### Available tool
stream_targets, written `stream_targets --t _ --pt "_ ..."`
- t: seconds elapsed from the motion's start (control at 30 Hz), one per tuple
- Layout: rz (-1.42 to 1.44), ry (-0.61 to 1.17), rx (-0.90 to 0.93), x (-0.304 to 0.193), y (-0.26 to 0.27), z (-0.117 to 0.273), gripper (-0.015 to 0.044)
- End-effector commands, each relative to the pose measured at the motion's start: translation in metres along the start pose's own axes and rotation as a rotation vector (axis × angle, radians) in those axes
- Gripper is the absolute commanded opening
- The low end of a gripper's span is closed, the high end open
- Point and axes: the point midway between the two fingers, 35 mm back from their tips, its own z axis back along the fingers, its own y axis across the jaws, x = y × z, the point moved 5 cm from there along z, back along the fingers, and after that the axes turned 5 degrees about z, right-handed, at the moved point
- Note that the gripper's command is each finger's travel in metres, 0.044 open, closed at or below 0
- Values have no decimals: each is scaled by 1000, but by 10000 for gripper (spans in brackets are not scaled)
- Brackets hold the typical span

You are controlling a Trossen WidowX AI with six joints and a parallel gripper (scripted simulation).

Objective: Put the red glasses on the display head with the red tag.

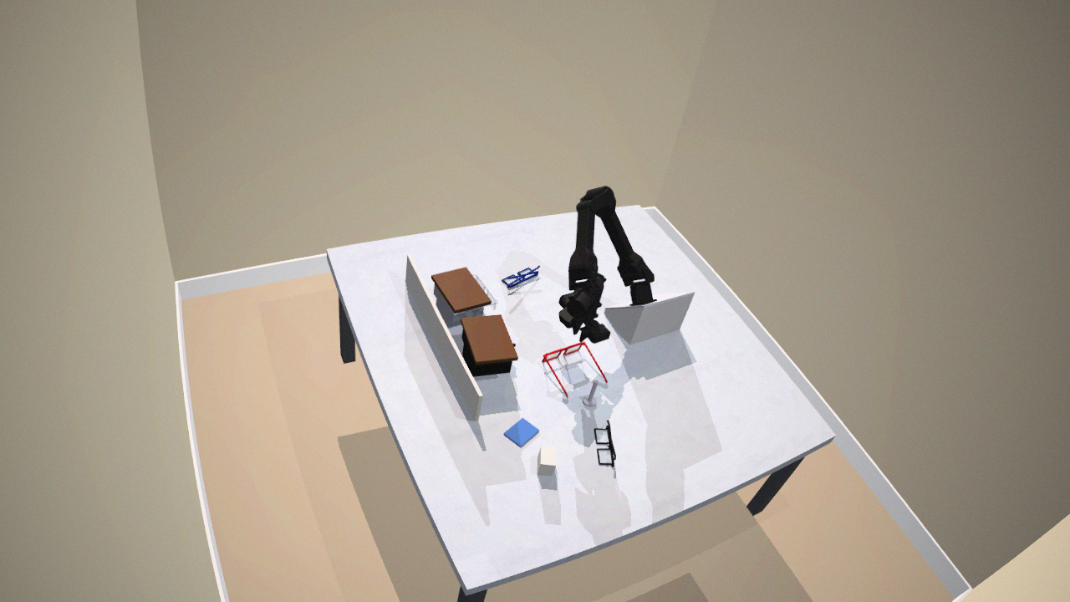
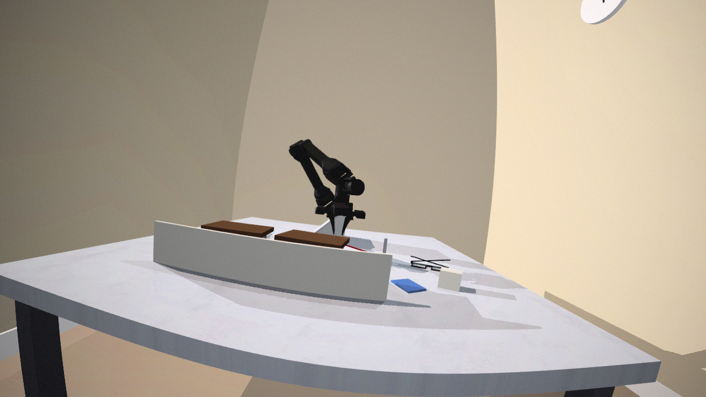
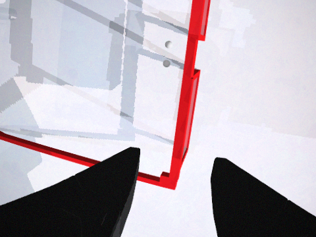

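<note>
The red glasses [image 1: 563, 349] [image 2: 356, 248] [image 3: 183, 112] stand with both temples unfolded, raised above the table beside a thin grey post [image 1: 592, 391] [image 2: 385, 245]. My gripper [image 2: 338, 231] [image 3: 176, 163] is open and empty, pointing down over one front corner of the glasses. In the wrist view the front rim's end shows between the fingertips, with a gap on each side, and the left finger covers part of one temple. Two small grey balls [image 3: 168, 44] [image 3: 166, 63] show near the bridge. I cannot make out the display heads or the red tag.
Two brown-topped blocks [image 1: 460, 289] [image 1: 488, 338] stand behind a long grey wall [image 1: 441, 336] [image 2: 271, 266]. Folded grey panels [image 1: 662, 318] stand by the arm. Also there: blue glasses [image 1: 520, 278], black glasses [image 1: 613, 445], a blue pad [image 1: 521, 431] and a cream block [image 1: 547, 459].
</note>
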Motion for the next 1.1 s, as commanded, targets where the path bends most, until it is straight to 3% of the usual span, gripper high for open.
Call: stream_targets --t 0.0,1.07 --pt "2 1 2 0 0 -5 140" --pt "1 1 -1 -1 0 -57 140"
